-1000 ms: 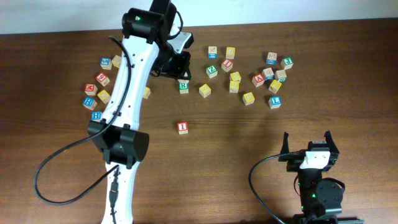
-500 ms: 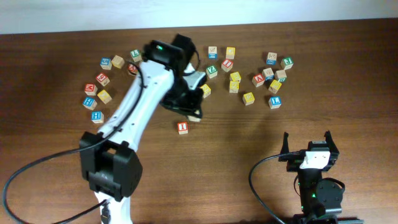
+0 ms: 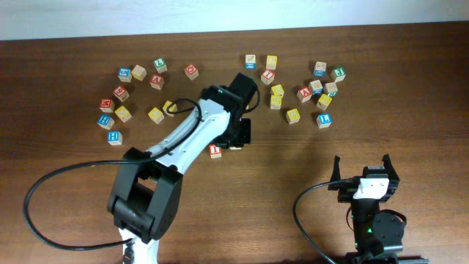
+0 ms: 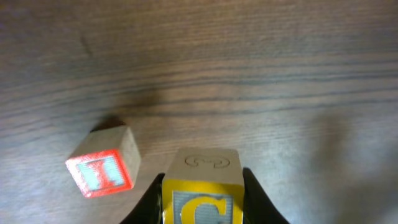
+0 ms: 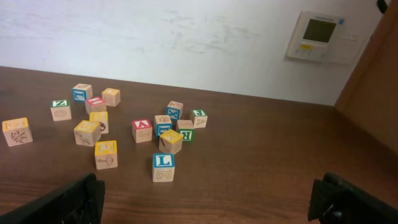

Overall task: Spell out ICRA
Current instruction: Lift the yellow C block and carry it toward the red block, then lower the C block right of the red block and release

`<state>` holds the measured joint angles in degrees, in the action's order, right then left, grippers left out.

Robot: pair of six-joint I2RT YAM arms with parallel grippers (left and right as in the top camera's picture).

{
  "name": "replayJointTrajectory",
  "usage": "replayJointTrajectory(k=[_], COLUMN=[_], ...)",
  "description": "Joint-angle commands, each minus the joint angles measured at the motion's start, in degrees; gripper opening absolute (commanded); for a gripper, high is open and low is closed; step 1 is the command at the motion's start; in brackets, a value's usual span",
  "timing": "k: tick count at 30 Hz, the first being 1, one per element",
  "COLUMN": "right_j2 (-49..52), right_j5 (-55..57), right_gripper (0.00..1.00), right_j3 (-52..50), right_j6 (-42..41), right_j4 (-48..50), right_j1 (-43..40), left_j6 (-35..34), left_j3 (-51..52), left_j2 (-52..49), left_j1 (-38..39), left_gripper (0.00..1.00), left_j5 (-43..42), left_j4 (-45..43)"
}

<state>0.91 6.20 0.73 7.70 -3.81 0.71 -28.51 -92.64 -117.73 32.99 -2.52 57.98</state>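
From overhead: left gripper (image 3: 236, 139) is seen beside the I cube (image 3: 215, 151). Left wrist: the C cube (image 4: 202, 193) is clamped in the jaws, to be set down square, close beside I. Right wrist: right gripper (image 5: 205, 202), jaws spread, empty.

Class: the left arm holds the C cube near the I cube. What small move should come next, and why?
Probably lower the left gripper straight down and release the yellow C cube onto the table. The gripper is shut on the C, which sits just right of the red I cube in the wrist view, apart from it.
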Motion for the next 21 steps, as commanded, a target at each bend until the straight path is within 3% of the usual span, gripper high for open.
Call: replayJointTrajectory(k=[1, 12, 21], right_j2=[-0.4, -0.4, -0.4], right_j5=[0.5, 0.5, 0.5], right_gripper=[0.98, 0.98, 0.98], right_j3=[-0.4, -0.4, -0.4], right_j6=[0.0, 0.0, 0.0], right_j4=[-0.2, -0.2, -0.2], right_j1=[-0.4, -0.4, -0.4], left_j6=[-4.7, -6.7, -6.7], left_j3=[2.8, 8.9, 8.9], left_j2=[0.1, 0.1, 0.1], left_j1=[0.6, 1.3, 2.3], left_gripper=[0.18, 0.18, 0.17], left_j5=[4.9, 6.9, 8.4], left_j4=[-1.5, -9.7, -8.9])
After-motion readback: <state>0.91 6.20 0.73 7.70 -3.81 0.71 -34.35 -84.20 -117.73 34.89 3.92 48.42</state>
